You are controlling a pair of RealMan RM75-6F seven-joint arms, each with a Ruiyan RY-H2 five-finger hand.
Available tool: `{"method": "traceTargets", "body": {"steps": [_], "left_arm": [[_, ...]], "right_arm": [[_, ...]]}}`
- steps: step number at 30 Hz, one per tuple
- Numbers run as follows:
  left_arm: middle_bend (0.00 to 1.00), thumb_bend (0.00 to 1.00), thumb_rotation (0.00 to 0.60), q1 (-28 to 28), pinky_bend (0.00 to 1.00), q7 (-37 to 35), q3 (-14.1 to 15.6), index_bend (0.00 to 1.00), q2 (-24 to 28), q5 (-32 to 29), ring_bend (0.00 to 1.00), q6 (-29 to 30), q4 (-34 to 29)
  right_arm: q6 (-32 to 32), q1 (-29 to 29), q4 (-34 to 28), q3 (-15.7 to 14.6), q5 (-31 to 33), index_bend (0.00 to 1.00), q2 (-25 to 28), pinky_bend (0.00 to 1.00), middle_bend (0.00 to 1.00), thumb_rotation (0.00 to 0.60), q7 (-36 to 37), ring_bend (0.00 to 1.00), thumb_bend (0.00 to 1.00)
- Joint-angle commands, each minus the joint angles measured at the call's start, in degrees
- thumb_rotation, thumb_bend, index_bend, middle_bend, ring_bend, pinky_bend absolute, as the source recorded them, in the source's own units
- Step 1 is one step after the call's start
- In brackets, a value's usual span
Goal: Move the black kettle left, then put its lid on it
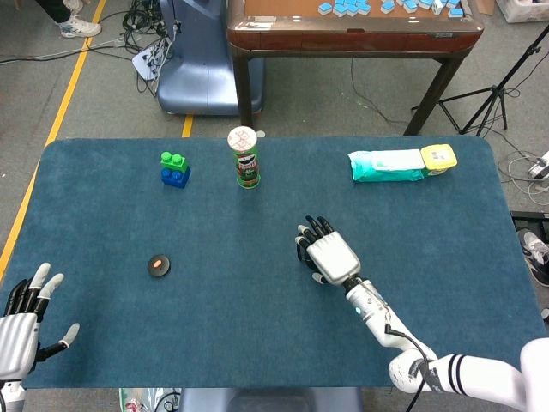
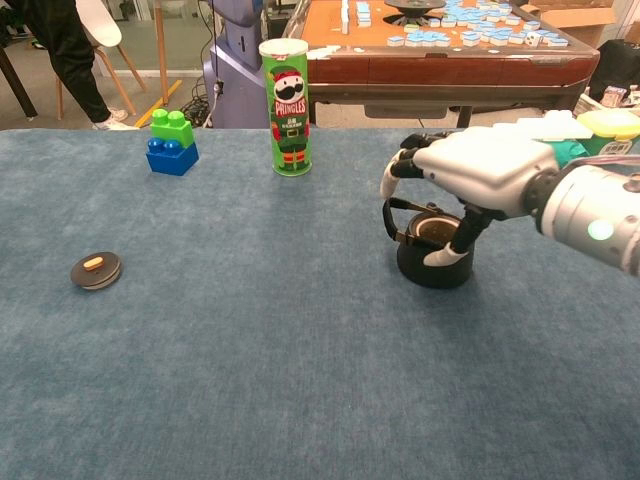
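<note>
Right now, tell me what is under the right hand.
The black kettle sits under the right hand, lid off, its open mouth showing in the chest view. The head view hides most of it; finger contact is unclear.

From the head view, the white right hand (image 1: 330, 256) hides the small black kettle (image 2: 434, 250) almost wholly (contact cannot be told). The white left hand (image 1: 21, 318) is cut off at the blue counter (image 1: 257, 343) corner, missing from chest view.
</note>
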Motion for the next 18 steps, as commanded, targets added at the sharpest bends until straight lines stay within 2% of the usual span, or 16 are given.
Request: {"method": "traceTargets", "body": {"steps": [1,11,18], "left_arm": [[0.0,0.25,0.6,0.0,0.0,-0.4,0.0,0.11,0.1,0.0,0.0,0.0,0.0],[0.0,0.25,0.6,0.0,0.0,-1.9,0.2,0.11,0.5,0.1,0.0,-0.5,0.3],[0.0,0.25,0.6,0.0,0.0,-2.5,0.3,0.11,0.7,0.2,0.0,-0.8,0.3]], "right_arm": [[0.9,0.9,2.2,-0.1,0.7,0.27,-2.5,0.1,0.18,0.6,-1.3,0.02,0.12],[3.3,2.5,11.1,0.5,1.5,0.27,-9.3,0.1,0.18,0.6,-2.4,0.02,0.23],[3.9,2.0,12.2,0.4,2.0,0.26,-9.0,0.1,0.18,0.6,-1.1,0.02,0.24]]}}
